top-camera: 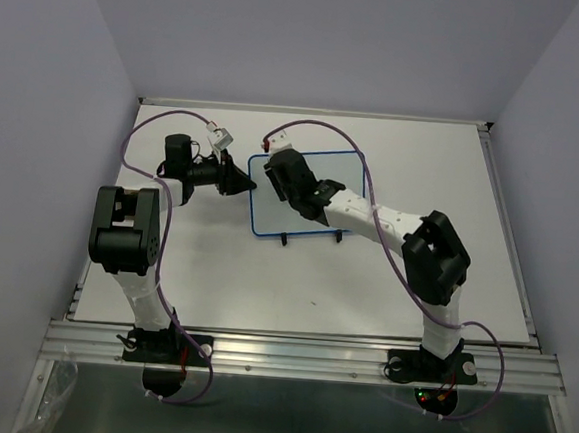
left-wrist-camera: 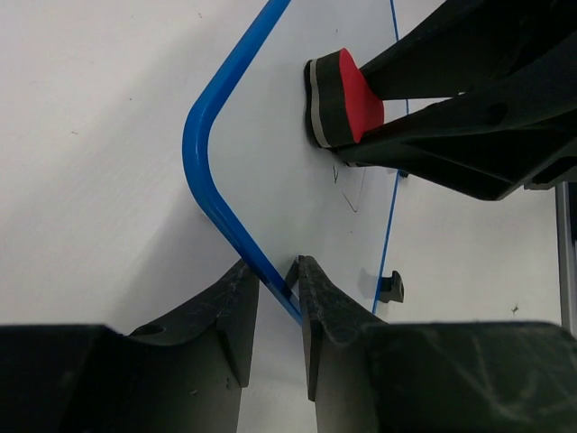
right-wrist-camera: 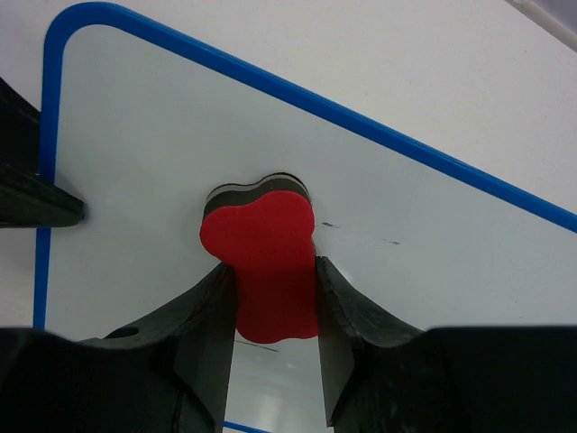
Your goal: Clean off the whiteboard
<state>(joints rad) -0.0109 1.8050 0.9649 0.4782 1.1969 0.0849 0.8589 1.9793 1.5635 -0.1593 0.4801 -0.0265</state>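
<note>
The whiteboard [top-camera: 348, 176] stands mid-table, white with a blue rim and two black feet at its near edge. My left gripper [top-camera: 248, 183] is closed on its left rim; in the left wrist view the gripper [left-wrist-camera: 276, 287] pinches the blue rim of the whiteboard [left-wrist-camera: 270, 135]. My right gripper [top-camera: 276, 172] is shut on the red eraser [right-wrist-camera: 263, 257] and presses it onto the whiteboard [right-wrist-camera: 406, 234] near its left end. The eraser [left-wrist-camera: 346, 96] also shows in the left wrist view. Thin black marks [left-wrist-camera: 348, 191] remain beside it, and faint marks [right-wrist-camera: 328, 225] show in the right wrist view.
The white table [top-camera: 215, 271] is walled on three sides. A metal rail [top-camera: 299, 353] runs along the near edge with both arm bases. A foot of the board [left-wrist-camera: 389, 287] sticks out at its near edge.
</note>
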